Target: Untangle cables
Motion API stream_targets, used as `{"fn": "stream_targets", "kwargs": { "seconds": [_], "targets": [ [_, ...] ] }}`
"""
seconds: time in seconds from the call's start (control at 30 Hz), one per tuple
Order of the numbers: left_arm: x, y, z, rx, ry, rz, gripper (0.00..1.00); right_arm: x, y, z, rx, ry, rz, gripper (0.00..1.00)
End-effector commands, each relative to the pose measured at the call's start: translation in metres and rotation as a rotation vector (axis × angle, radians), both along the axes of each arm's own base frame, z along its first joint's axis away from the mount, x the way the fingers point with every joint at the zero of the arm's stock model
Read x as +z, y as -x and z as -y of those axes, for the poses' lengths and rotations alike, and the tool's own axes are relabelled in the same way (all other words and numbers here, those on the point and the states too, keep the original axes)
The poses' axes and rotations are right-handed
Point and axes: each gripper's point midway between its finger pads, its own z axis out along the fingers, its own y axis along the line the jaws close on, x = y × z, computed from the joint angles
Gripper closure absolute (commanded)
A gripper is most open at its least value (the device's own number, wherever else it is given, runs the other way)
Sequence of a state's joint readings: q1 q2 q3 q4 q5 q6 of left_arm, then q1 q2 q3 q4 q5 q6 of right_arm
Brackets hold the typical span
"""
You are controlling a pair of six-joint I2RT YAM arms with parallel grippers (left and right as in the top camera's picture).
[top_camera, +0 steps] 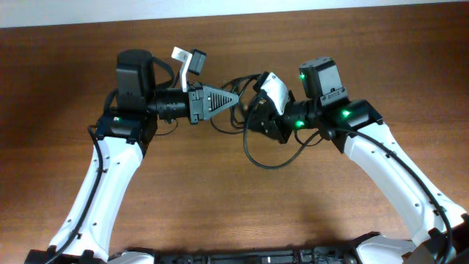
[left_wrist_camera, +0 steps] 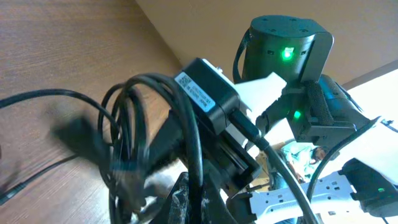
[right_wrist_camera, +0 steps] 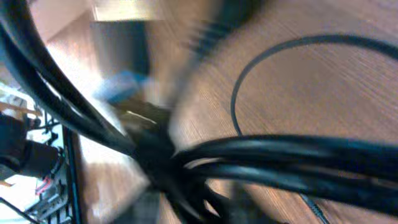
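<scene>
Pinched fully together at the left gripper (top_camera: 236, 99), with strands of the cables (right_wrist_camera: 280, 152) bunched right at its dark, textured tips and seemingly caught between them. Close opposite, the right gripper (top_camera: 256, 111), pushed in among the same tangle; still partly open and closing. Between the two grippers, raised off the table (top_camera: 220, 213): thin, glossy black cords of round section, wound in several overlapping loops. Below the right gripper, one slack loop of the arm's own camera lead, sagging in the air above the wood and curving back up. Underneath, smooth reddish-brown wood with fine straight grain.
</scene>
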State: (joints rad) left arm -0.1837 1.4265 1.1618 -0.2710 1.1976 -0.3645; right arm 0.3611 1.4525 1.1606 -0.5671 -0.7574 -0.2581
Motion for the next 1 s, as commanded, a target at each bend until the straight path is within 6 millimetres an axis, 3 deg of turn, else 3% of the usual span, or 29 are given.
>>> {"fn": "stream_targets", "kwargs": {
  "seconds": [0.0,0.07,0.13,0.2,0.3,0.37,0.5,0.6,0.77,0.8,0.87,0.97],
  "targets": [
    [0.022,0.007,-0.001,-0.022,0.028,0.05,1.0,0.006,-0.002,-0.004,0.011,-0.012,0.01,0.94],
    [0.017,0.001,-0.003,0.014,0.003,0.051,1.0,0.005,-0.002,-0.004,0.007,-0.009,0.008,0.96],
    [-0.004,-0.015,-0.011,0.125,-0.105,0.069,1.0,-0.002,-0.007,0.003,-0.036,0.04,0.008,0.96],
    [-0.047,-0.04,-0.041,0.351,-0.329,-0.001,1.0,-0.023,-0.025,0.029,-0.23,0.179,-0.036,0.96],
    [-0.103,-0.056,-0.121,0.724,-0.737,-0.105,1.0,-0.053,-0.03,0.079,-0.456,0.425,-0.087,0.96],
    [-0.111,-0.053,-0.141,0.801,-0.83,-0.13,1.0,-0.06,-0.025,0.09,-0.481,0.488,-0.103,0.96],
    [-0.113,-0.053,-0.146,0.822,-0.855,-0.132,1.0,-0.062,-0.032,0.113,-0.625,0.559,-0.106,0.96],
    [-0.116,-0.052,-0.155,0.859,-0.886,-0.147,1.0,-0.048,-0.043,0.13,-0.805,0.548,-0.084,0.96],
    [-0.119,-0.048,-0.159,0.868,-0.915,-0.164,1.0,0.026,-0.06,0.133,-0.957,0.304,0.025,0.96],
    [-0.12,-0.047,-0.16,0.871,-0.92,-0.165,1.0,0.038,-0.06,0.143,-1.025,0.252,0.021,0.96],
    [-0.121,-0.047,-0.172,0.904,-0.941,-0.183,1.0,0.054,-0.054,0.18,-1.227,0.18,-0.011,0.96],
    [-0.125,-0.044,-0.204,1.002,-0.919,-0.281,1.0,0.041,-0.038,0.231,-1.358,0.259,-0.083,0.95]
  ]
}}
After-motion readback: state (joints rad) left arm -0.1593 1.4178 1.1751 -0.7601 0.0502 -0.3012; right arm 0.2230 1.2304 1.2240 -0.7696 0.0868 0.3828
